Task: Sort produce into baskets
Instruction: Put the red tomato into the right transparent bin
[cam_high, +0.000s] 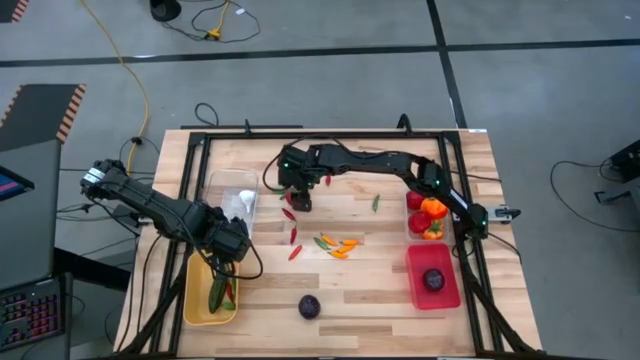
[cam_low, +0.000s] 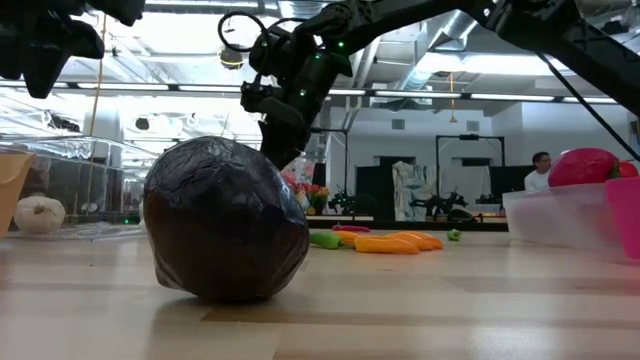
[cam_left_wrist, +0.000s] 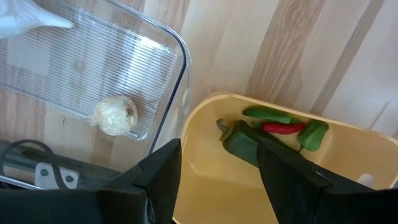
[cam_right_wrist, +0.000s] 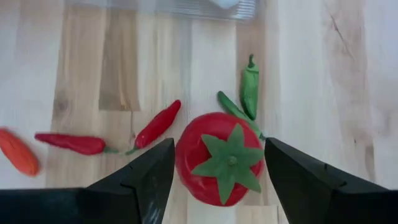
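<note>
My right hand (cam_right_wrist: 217, 180) hangs over the middle of the counter (cam_high: 380, 300), fingers spread wide on either side of a red tomato (cam_right_wrist: 219, 158) that sits on the wood, not yet gripped. So I judge the step in hand is picking this tomato. Beside it lie two green chillies (cam_right_wrist: 249, 93) and two red chillies (cam_right_wrist: 155, 124), close enough to get caught. Next I should lower squarely and close on the tomato alone, then carry it to the far right side, where other tomatoes and an orange pepper (cam_high: 433, 208) are gathered above the red basket (cam_high: 445, 292). My left hand (cam_left_wrist: 217, 180) waits open and empty over the yellow basket (cam_left_wrist: 348, 180), which holds chillies; the clear basket (cam_left_wrist: 124, 68) next to it holds a white garlic (cam_left_wrist: 115, 114)
</note>
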